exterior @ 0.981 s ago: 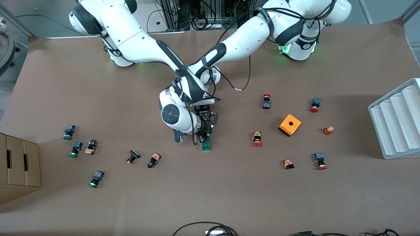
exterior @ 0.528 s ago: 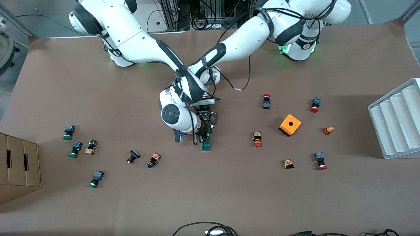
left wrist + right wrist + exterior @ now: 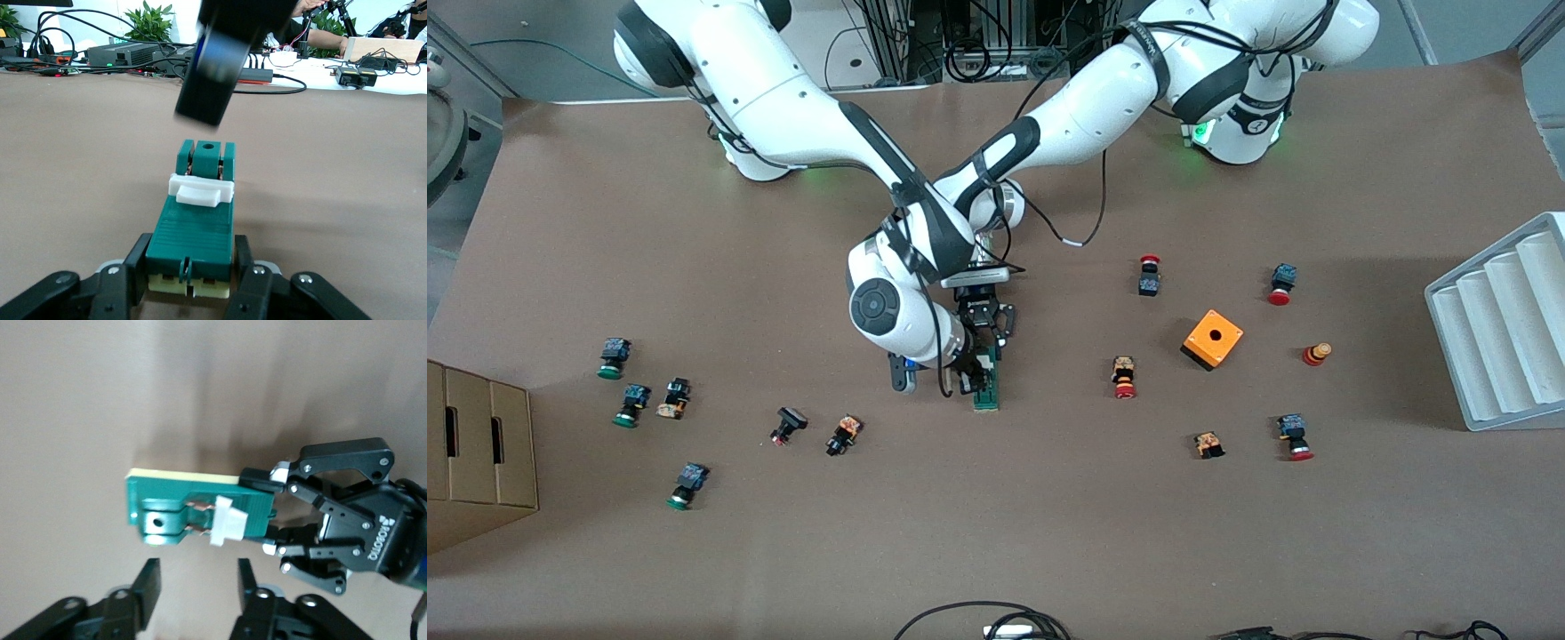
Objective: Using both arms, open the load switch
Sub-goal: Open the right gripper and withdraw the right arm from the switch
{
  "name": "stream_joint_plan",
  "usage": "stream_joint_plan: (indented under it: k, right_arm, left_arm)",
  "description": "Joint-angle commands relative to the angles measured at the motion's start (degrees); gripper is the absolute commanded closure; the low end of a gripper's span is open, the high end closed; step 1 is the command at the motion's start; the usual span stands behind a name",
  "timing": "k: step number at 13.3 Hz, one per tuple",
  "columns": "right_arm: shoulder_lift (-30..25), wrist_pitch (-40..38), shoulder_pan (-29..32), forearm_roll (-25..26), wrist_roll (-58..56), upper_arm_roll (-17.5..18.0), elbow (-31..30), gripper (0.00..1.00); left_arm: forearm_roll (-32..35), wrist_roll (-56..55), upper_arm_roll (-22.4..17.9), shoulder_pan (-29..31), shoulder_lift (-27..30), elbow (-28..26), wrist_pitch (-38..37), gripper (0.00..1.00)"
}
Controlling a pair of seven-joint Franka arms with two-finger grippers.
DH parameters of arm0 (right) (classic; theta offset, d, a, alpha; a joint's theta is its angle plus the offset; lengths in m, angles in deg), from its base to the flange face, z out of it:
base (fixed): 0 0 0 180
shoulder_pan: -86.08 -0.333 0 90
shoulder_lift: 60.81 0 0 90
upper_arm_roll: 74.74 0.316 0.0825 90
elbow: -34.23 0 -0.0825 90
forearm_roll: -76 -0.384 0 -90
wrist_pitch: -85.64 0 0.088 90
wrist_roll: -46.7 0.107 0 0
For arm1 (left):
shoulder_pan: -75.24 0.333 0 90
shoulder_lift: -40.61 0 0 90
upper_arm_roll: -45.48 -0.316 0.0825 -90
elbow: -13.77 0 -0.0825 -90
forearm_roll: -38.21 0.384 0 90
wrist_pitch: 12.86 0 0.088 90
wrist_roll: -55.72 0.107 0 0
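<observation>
I am clamping the load switch (image 3: 195,230) in my left pincer (image 3: 190,277) to steady it; my right pincer (image 3: 198,583), fingers apart, is hovering above its white slider (image 3: 230,520).

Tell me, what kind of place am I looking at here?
Probably a robotics lab set up for handling practice. Two white robot arms are mounted at a brown paper-covered table scattered with small push-buttons, and cables and electronics sit around its edge, alongside potted plants.

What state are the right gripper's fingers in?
Open. The right gripper has its fingers spread with nothing between them, apart from the load switch that the left gripper clamps.
</observation>
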Motion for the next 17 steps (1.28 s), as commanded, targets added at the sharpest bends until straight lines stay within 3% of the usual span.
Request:
stream_joint_plan:
  k: [1,3,9,13,17]
  right_arm:
    - [-4.97,-4.09,2.56,6.34,-3.36,0.2,-0.78,0.0]
    - [-8.48,-7.78,4.93,8.29,-14.58,0.2,-1.22,0.0]
    - [-23.42,-28.41,22.58,8.83,-61.23,-0.06,-1.4,0.0]
    - [-32.56,-37.4,33.22,14.88,-91.3,-1.56,-1.58,0.0]
    - [-41.27,-40.66,35.35,19.72,-114.71,-8.22,-4.56,0.0]
  left_arm:
    - [-0.73,-0.59,0.39,-0.39,-1.88,0.98,0.09,0.39]
    - [-0.64,-0.59,0.39,-0.31,-1.62,0.81,0.09,0.0]
    - [-0.82,0.2,0.39,-0.31,-1.09,0.81,0.44,0.0]
    - [-2.3,0.46,1.0,-0.22,0.22,0.28,0.79,0.0]
    - [-10.56,8.8,2.41,-0.22,4.52,0.45,1.14,0.0]
